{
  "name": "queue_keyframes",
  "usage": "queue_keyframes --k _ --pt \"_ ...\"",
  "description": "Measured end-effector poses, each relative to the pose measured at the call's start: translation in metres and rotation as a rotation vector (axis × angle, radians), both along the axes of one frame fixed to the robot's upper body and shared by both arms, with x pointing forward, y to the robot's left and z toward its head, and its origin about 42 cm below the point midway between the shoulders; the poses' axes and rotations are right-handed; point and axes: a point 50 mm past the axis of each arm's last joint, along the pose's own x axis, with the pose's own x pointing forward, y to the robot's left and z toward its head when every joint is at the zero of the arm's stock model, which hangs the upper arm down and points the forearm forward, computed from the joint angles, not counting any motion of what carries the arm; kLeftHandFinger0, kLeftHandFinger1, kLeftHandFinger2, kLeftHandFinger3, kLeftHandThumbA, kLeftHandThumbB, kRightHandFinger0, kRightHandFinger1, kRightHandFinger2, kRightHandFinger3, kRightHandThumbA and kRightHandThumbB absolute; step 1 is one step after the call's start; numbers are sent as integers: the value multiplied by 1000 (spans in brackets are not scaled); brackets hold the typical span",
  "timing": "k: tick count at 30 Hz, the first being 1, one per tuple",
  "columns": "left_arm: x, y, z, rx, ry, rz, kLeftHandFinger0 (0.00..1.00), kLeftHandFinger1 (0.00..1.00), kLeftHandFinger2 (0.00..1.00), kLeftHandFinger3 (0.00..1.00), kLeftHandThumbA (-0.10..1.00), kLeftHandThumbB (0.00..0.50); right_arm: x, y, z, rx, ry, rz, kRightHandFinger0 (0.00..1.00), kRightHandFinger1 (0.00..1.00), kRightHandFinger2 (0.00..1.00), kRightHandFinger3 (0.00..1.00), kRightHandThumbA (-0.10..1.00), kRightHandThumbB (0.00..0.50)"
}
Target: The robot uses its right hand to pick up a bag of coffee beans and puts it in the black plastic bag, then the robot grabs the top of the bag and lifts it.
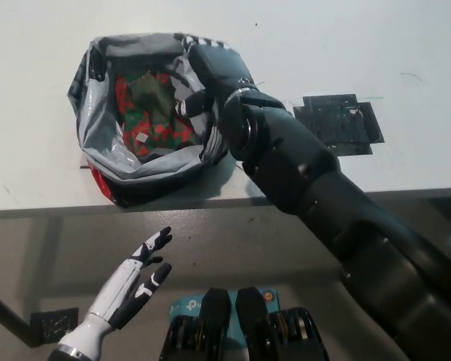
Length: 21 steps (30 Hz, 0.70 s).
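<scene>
The black plastic bag (pixel 113 162) stands open on the white table (pixel 376 53), its grey inner lining showing. Inside it lies the red and green coffee bean bag (pixel 146 113). My black right hand (pixel 209 79) is at the bag's right rim, palm down. Its fingers (pixel 189 105) are open at the rim. My white left hand (pixel 134 282) rests open below the table's front edge, holding nothing.
A flat black patch (pixel 337 120) lies on the table to the right of my right arm. The table's front edge (pixel 60 207) runs across the middle of the view. A small dark square (pixel 49 323) sits on the floor at lower left.
</scene>
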Motion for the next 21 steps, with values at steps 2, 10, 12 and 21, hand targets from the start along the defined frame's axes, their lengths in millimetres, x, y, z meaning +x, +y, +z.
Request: queue_keyframes --k 2,10,12,21 --pt "-1 1 -1 10 5 -7 906 975 1000 1000 1000 192 -4 5 13 14 -72 13 1000 1000 1000 1000 870 448" --pt "-1 2 -1 27 8 -16 891 959 1000 1000 990 178 -28 25 73 136 -278 108 1000 1000 1000 1000 830 438" --pt "-2 2 -2 27 9 -16 899 974 1000 1000 984 178 -33 27 80 146 -306 121 1000 1000 1000 1000 844 438" --pt "-2 3 -2 29 12 -20 898 963 1000 1000 998 193 -23 19 72 119 -277 73 1000 1000 1000 1000 868 451"
